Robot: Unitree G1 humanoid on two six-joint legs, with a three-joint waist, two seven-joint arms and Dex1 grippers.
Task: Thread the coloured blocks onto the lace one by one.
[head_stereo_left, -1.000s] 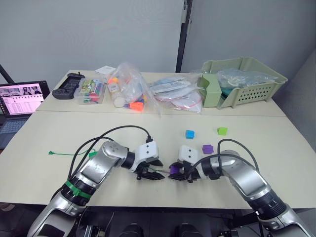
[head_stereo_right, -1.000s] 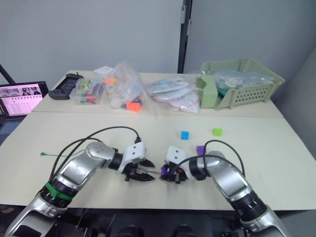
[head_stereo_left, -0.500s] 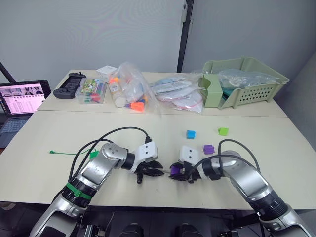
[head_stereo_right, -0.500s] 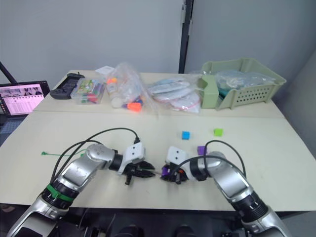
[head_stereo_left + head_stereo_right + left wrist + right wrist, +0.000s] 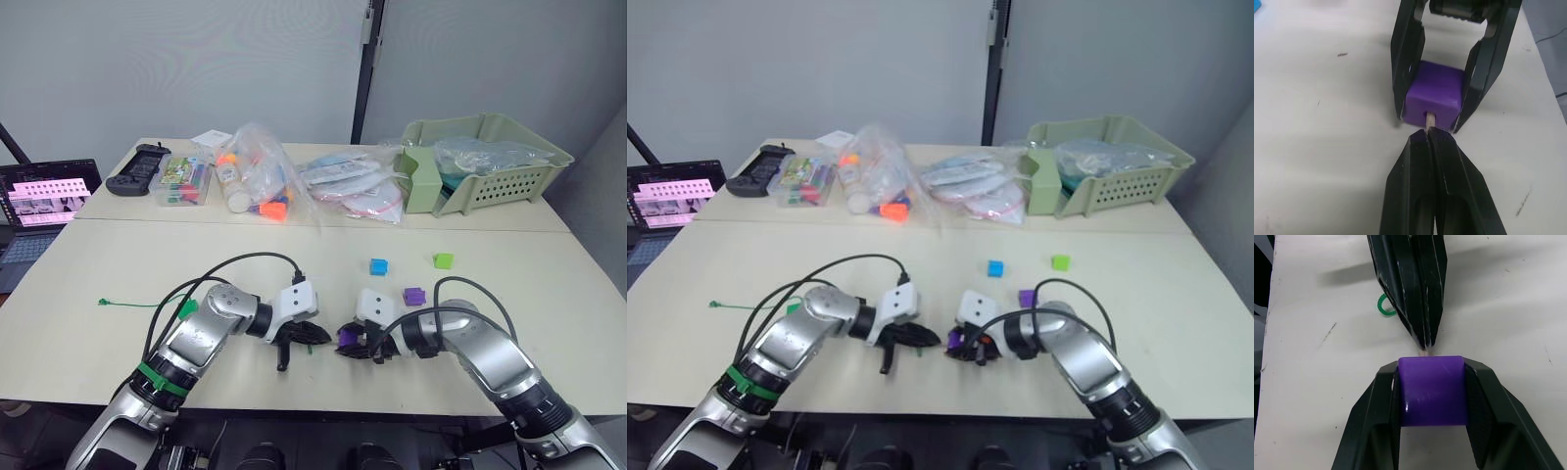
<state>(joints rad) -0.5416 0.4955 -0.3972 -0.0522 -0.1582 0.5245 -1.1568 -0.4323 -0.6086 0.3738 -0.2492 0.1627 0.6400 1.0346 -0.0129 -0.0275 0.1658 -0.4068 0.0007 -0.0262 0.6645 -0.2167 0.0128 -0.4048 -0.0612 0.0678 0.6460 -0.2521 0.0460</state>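
Near the front edge of the worktop (image 5: 118, 264) the two pincers meet tip to tip. The right pincer (image 5: 349, 345) is clenched on a purple block (image 5: 1435, 98), one finger on each side of it, and holds it just above the surface. The left pincer (image 5: 315, 336) is closed on the pale stiff tip (image 5: 1429, 117) of the lace (image 5: 127, 303), and this tip is entering the hole in the face of the block.

By my judgement the task is near its beginning: one block sits on the cord already, and this second one is only starting. Three blocks are left: a second purple block (image 5: 412, 295) just beside the right arm, and a blue block (image 5: 377, 265) and a light green block (image 5: 443, 259) further back; the darker green block (image 5: 186, 307) beside the left arm is already on the cord.

How deep the tip goes into the hole cannot be seen, because the block hides it. The green cord is very thin; I can follow it on the left side of the worktop, but its way to the left pincer is hidden under the arm. A small green loop (image 5: 1384, 306) lies behind the left fingers.
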